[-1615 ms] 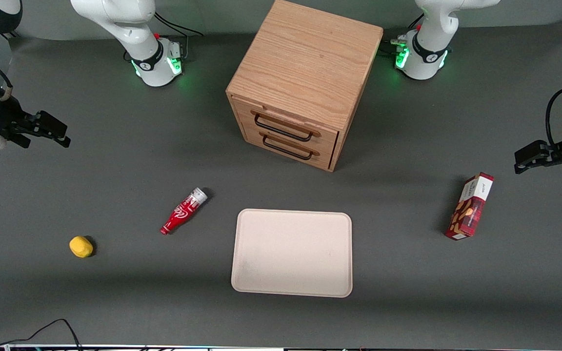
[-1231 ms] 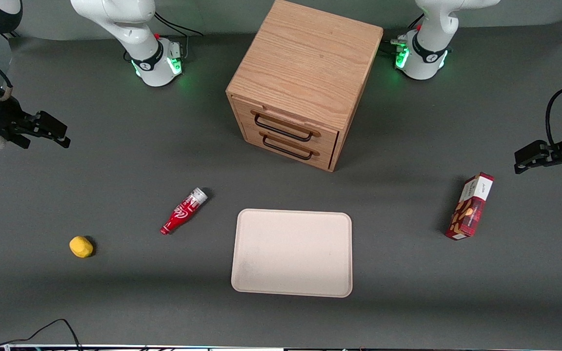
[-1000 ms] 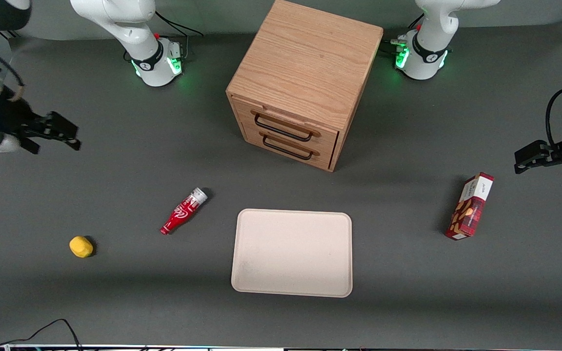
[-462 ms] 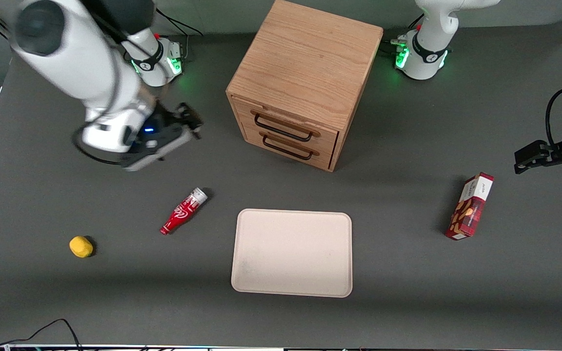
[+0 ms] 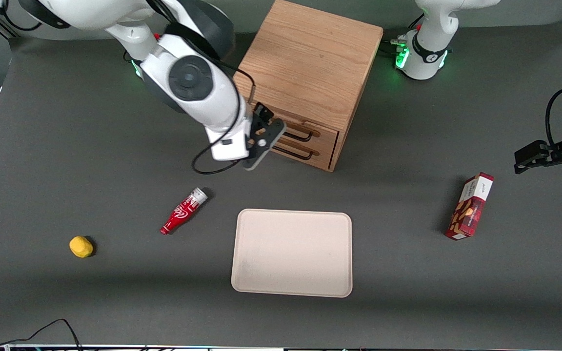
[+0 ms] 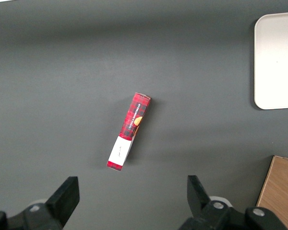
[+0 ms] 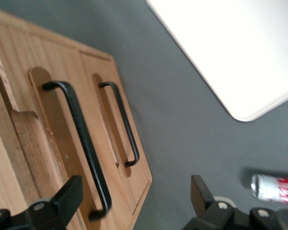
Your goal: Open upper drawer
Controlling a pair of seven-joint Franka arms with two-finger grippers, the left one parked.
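The light oak cabinet (image 5: 305, 63) stands at the back middle of the table. The upper drawer (image 5: 322, 127) sits flush with the cabinet front, with its thin black wire handle (image 5: 304, 135) partly hidden by my arm. In the right wrist view the upper drawer's handle (image 7: 81, 139) is the longer one, next to the bottom drawer's handle (image 7: 122, 124). My right gripper (image 5: 267, 134) hovers just in front of the drawer fronts, at the handles' end toward the working arm. It is open and empty (image 7: 134, 199), with the fingers wide apart and clear of the handle.
The bottom drawer (image 5: 325, 148) lies below the upper one. A cream tray (image 5: 292, 252) lies nearer the front camera than the cabinet. A red bottle (image 5: 184, 211) and a yellow lump (image 5: 81, 246) lie toward the working arm's end. A red box (image 5: 470, 206) lies toward the parked arm's end.
My right arm has swung in from the working arm's end of the table to just in front of the drawers. The gripper has stayed open. The drawers have not moved.
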